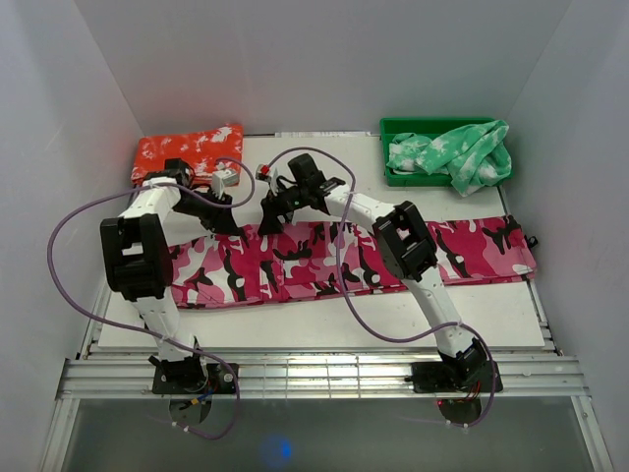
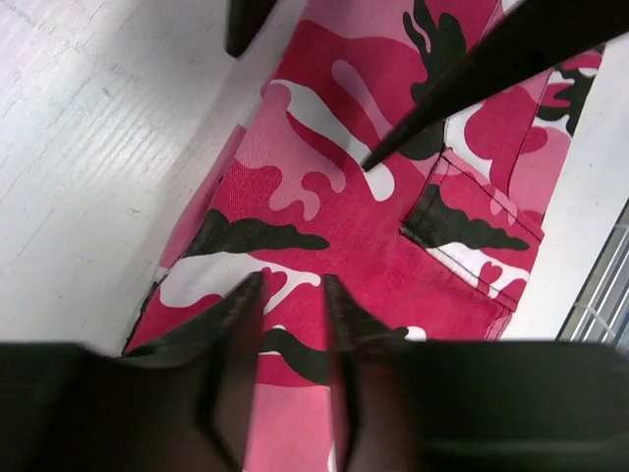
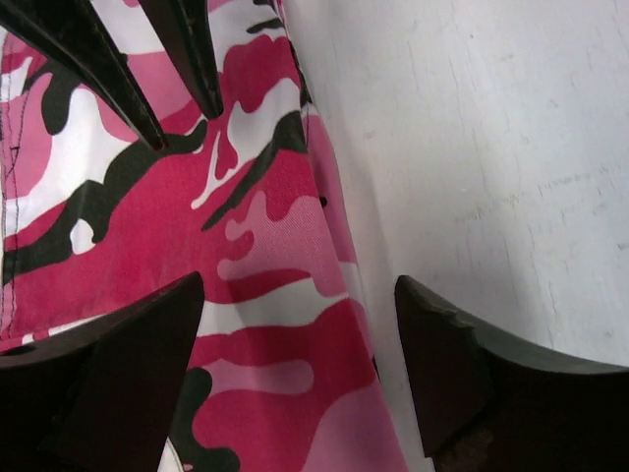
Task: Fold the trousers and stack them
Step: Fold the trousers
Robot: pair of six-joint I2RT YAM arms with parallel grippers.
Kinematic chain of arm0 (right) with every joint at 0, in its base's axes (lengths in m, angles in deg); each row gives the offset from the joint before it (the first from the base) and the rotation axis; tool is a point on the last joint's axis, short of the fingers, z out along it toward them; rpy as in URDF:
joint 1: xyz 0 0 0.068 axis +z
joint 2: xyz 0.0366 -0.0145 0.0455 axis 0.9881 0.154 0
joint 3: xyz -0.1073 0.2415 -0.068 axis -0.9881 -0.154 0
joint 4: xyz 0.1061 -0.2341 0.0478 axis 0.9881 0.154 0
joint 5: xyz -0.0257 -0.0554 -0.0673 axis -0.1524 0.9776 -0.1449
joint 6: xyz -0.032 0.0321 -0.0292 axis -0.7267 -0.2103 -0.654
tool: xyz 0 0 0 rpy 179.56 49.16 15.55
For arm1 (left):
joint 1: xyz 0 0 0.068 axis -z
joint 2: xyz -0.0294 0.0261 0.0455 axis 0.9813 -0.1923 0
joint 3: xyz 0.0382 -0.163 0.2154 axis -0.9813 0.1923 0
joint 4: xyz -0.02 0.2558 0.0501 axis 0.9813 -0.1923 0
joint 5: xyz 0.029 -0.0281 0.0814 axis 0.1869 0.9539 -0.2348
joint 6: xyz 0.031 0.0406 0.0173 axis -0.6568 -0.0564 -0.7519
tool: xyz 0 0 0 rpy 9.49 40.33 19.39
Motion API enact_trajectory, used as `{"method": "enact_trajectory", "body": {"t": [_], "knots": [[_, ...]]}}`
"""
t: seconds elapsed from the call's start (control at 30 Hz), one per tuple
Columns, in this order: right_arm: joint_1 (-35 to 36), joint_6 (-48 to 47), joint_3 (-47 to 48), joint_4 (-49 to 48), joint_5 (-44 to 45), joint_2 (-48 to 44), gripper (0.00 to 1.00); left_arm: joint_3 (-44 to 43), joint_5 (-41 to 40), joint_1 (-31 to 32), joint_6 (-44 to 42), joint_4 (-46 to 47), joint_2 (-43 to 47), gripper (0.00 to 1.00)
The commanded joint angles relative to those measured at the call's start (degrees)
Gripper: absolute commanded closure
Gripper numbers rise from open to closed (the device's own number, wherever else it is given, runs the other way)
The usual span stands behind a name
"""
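Observation:
The pink camouflage trousers (image 1: 324, 261) lie flat and stretched out across the table from left to right. Both grippers hang close together over their far edge, left of the middle. My left gripper (image 1: 230, 224) points down at the cloth (image 2: 344, 216). Its fingers (image 2: 334, 305) stand a narrow gap apart, with cloth showing beneath them and nothing pinched. My right gripper (image 1: 270, 218) is wide open and straddles the trousers' far edge (image 3: 256, 295), one finger over the cloth and the other over bare table. Each wrist view shows the other gripper's dark fingertips close by.
A folded orange-red garment (image 1: 187, 152) with white splotches lies at the back left. A green bin (image 1: 408, 128) at the back right holds a green and white garment (image 1: 462, 152). White walls close in three sides. A metal rail (image 1: 324, 374) runs along the near edge.

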Motion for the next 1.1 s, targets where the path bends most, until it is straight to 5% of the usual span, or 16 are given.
{"method": "enact_trajectory", "body": {"t": [0.0, 0.13, 0.2, 0.33, 0.43, 0.57, 0.63, 0.87, 1.07], "knots": [[-0.3, 5.71, -0.96, -8.94, -3.97, 0.21, 0.26, 1.7, -0.61, -0.87, 7.0, 6.09, 6.42, 0.56], [-0.13, 3.17, 0.79, -4.82, -5.56, -0.5, 0.56, 0.92, -1.75, -3.59, 13.43, 9.26, 7.3, 0.54], [-0.21, 1.5, 0.8, -3.41, -5.65, -1.81, 0.83, 0.13, -2.28, -4.39, 16.07, 11.1, 7.56, 0.54], [0.4, -0.87, -3.14, -4.28, -6.26, -5.41, 0.92, -0.75, -2.54, -6.06, 18.01, 11.82, 8.0, 0.54], [1.19, -3.69, -5.7, -4.19, -5.83, -8.05, 0.92, -0.14, -3.25, -6.41, 17.93, 11.73, 8.79, 0.55], [1.37, -3.87, -7.2, -4.63, -1.0, -8.23, 0.37, 0.39, -3.16, -6.59, 18.19, 11.73, 9.32, 0.55], [1.02, -3.43, -6.59, -5.16, 2.34, -7.44, 0.27, 0.48, -2.81, -6.5, 18.63, 11.55, 9.49, 0.55], [-0.65, -3.33, -4.04, -6.39, 7.36, -2.88, 0.28, 0.65, -3.86, -6.5, 18.02, 11.03, 10.37, 0.55], [-0.74, -7.91, -2.63, -0.51, 2.97, -0.23, 0.38, 1.0, -4.21, -6.5, 18.54, 11.03, 10.64, 0.55]]}}
